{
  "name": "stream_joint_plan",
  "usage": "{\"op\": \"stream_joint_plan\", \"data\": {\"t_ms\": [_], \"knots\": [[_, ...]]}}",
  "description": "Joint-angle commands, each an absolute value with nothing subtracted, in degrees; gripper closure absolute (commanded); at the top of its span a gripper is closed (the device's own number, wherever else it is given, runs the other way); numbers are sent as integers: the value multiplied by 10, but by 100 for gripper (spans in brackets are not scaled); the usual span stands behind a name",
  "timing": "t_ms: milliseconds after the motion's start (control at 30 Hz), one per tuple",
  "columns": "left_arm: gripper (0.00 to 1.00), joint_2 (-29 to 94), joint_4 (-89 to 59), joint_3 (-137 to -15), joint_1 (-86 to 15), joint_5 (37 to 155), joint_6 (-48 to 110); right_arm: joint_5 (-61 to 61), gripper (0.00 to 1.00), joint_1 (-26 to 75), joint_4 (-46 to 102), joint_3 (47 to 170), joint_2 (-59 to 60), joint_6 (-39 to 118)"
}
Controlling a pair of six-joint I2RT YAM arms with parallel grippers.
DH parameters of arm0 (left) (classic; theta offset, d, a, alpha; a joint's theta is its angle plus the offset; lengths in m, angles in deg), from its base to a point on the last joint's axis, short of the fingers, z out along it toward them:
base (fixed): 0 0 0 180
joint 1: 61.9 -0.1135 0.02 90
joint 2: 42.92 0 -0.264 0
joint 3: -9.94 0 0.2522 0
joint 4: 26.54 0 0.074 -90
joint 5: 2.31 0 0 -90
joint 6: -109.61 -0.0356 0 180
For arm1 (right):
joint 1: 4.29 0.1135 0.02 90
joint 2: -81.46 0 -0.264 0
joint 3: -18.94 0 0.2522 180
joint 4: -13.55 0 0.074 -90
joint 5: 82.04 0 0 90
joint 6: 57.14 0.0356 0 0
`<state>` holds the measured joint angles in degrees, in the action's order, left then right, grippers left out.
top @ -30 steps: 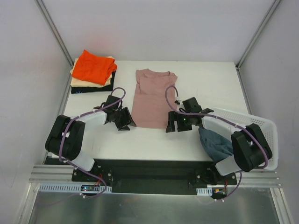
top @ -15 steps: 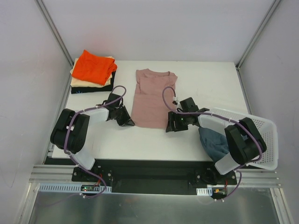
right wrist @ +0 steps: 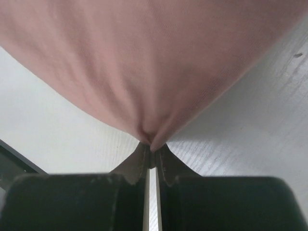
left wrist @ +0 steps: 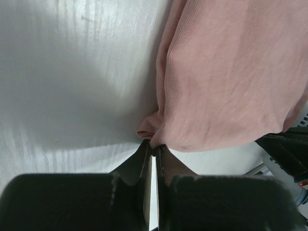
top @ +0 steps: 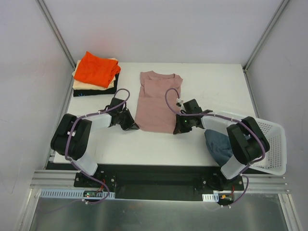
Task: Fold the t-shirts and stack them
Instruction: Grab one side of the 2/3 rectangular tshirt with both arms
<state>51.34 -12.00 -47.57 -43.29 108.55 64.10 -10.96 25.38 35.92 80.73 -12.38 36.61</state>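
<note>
A dusty pink t-shirt (top: 157, 100) lies folded lengthwise in the middle of the table, collar at the far end. My left gripper (top: 133, 126) is shut on its near left corner; in the left wrist view the pink cloth (left wrist: 226, 77) bunches between the fingertips (left wrist: 146, 150). My right gripper (top: 176, 130) is shut on the near right corner, the pink hem (right wrist: 154, 82) pinched at its fingertips (right wrist: 163, 154). At the back left sits a stack of folded t-shirts: orange (top: 96, 68) on top, then cream (top: 112, 85), then black (top: 89, 92). A slate blue t-shirt (top: 220, 147) hangs from the basket.
A white plastic mesh basket (top: 272, 144) lies tipped at the table's right near edge, under my right arm. Metal frame posts rise at both back corners. The white table (top: 211, 86) ends close behind the pink shirt's collar.
Both grippers have moved in to the pink shirt's near corners and closed on the cloth; a second ago they stood open just beside the hem.
</note>
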Motion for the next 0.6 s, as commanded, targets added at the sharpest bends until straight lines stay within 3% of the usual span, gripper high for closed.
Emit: {"op": "stream_joint_plan", "data": {"t_ms": [0,200,333,567], "knots": [[100,470,-109,-419,-440,1061,631,-147,99,262,372,797,-85,365],[100,344,-103,-325,-440,1109,649,-273,99,270,451,781,-16,383],[100,165,-39,-284,-440,1115,667,-325,99,283,556,786,38,360],[100,-71,104,-315,-439,1064,669,-494,99,293,612,802,82,311]]}}
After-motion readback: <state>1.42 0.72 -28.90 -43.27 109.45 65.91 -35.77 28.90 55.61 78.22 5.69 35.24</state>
